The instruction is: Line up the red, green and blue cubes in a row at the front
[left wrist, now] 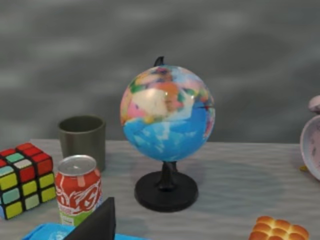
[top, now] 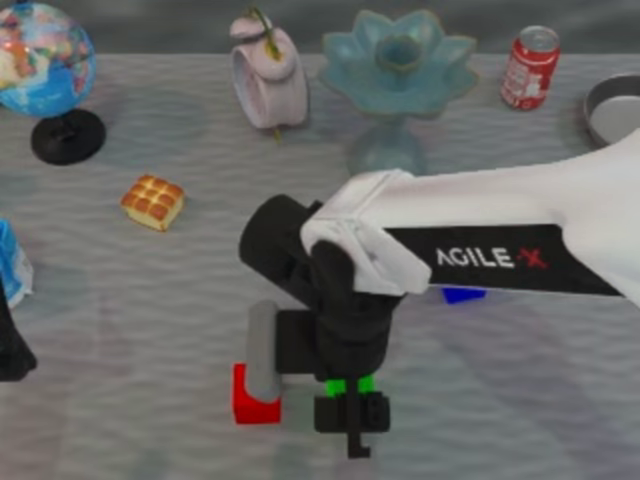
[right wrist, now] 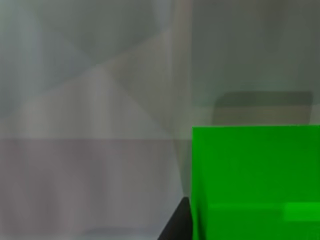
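Observation:
The red cube [top: 255, 397] sits near the front of the table, left of centre. Just to its right, my right gripper [top: 350, 400] points down at the green cube [top: 350, 385], which shows only as a sliver under the wrist. In the right wrist view the green cube [right wrist: 255, 182] fills the near corner, with one dark finger [right wrist: 177, 225] against its side. The blue cube [top: 465, 295] peeks out from under the right arm, farther back and to the right. My left gripper [top: 10, 350] is parked at the left edge, and one dark finger [left wrist: 97, 222] shows off to the side.
Along the back stand a globe [top: 45, 60], a pink alarm clock [top: 268, 80], a blue lotus-shaped stand [top: 398, 60], a red soda can [top: 530, 68] and a grey pan [top: 615, 110]. A bread block [top: 153, 202] lies mid-left. A blue packet [top: 10, 265] is at the left edge.

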Controlling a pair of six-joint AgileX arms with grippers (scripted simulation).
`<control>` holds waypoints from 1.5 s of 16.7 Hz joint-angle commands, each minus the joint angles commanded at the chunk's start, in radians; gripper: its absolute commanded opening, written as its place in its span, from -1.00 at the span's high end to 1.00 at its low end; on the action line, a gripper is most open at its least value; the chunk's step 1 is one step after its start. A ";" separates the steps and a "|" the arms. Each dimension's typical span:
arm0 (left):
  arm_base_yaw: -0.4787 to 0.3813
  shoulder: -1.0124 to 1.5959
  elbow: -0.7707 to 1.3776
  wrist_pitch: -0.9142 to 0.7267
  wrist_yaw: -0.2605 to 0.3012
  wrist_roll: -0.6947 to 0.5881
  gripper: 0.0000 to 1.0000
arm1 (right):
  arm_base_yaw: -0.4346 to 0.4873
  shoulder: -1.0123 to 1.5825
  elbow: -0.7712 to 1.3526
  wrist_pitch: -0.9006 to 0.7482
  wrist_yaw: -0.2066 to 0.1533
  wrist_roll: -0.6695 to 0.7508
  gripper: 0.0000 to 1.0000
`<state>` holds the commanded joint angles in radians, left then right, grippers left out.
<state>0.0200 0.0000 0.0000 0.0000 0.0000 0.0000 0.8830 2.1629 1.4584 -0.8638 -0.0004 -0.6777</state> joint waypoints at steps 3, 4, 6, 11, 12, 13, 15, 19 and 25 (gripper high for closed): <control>0.000 0.000 0.000 0.000 0.000 0.000 -1.00 | 0.000 0.000 0.000 0.000 0.000 0.000 -0.96; 0.000 0.000 0.000 0.000 0.000 0.000 -1.00 | 0.000 0.000 0.000 0.000 0.000 0.000 -1.00; 0.000 0.000 0.000 0.000 0.000 0.000 -1.00 | 0.000 0.000 0.000 0.000 0.000 0.000 -1.00; 0.000 0.000 0.000 0.000 0.000 0.000 -1.00 | 0.000 0.000 0.000 0.000 0.000 0.000 -1.00; 0.000 0.000 0.000 0.000 0.000 0.000 -1.00 | -0.002 -0.001 0.000 0.000 0.000 0.000 -1.00; 0.000 0.000 0.000 0.000 0.000 0.000 -1.00 | -0.001 -0.002 0.003 -0.004 0.000 -0.001 -1.00; 0.000 0.000 0.000 0.000 0.000 0.000 -1.00 | -0.001 -0.015 0.030 -0.042 -0.001 0.000 -1.00; 0.000 0.000 0.000 0.000 0.000 0.000 -1.00 | 0.006 -0.069 0.119 -0.199 -0.002 -0.003 -1.00; 0.000 0.000 0.000 0.000 0.000 0.000 -1.00 | 0.003 -0.089 0.147 -0.239 -0.001 -0.003 -1.00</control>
<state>0.0200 0.0000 0.0000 0.0000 0.0000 0.0000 0.8858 2.0738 1.6056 -1.1028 -0.0012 -0.6807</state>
